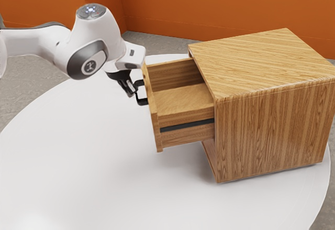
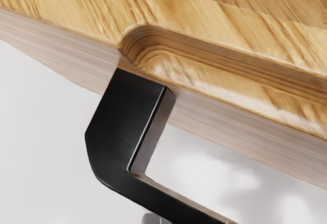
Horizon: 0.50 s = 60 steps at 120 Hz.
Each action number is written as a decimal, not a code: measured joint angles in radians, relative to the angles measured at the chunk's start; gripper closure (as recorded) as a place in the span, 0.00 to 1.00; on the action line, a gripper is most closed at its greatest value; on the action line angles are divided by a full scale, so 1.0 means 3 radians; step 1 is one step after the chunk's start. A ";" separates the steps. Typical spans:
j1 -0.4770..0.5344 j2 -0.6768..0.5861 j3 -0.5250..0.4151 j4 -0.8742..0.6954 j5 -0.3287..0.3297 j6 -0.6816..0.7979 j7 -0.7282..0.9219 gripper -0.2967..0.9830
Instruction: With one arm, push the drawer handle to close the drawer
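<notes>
Orange walls (image 1: 235,4) rise beyond the white round table (image 1: 73,162), and on it, past the tip of my claw (image 1: 132,91), sits the wooden cabinet (image 1: 272,130) with its drawer (image 1: 183,101) pulled well out toward me. What I must press on, the black handle (image 1: 142,102), lies right at my tip, between me and the drawer front (image 1: 155,116). Its long bar runs crosswise to the way I must push, along the front, with the legs at its ends reaching away from me into the wood. I am on its outer side, very near; whether I touch it, I can't say for certain. My two fingers look pressed together, one blunt tip with nothing pinched in it, which suits a shove. The drawer's way home is straight ahead of me, through the bar and into the cabinet. I should push square along that line; pressing slantwise or too high, I might slip off the bar.
</notes>
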 joint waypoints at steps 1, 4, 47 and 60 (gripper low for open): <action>-0.0005 0.0002 0.0000 0.0000 0.0002 0.0006 -0.0001 0.84; -0.0021 0.0004 0.0000 0.0000 0.0005 0.0023 -0.0003 0.84; -0.0164 0.0095 0.0002 0.0001 0.0014 0.0356 -0.0051 0.85; -0.0178 0.0129 0.0004 0.0001 0.0016 0.0475 -0.0071 0.85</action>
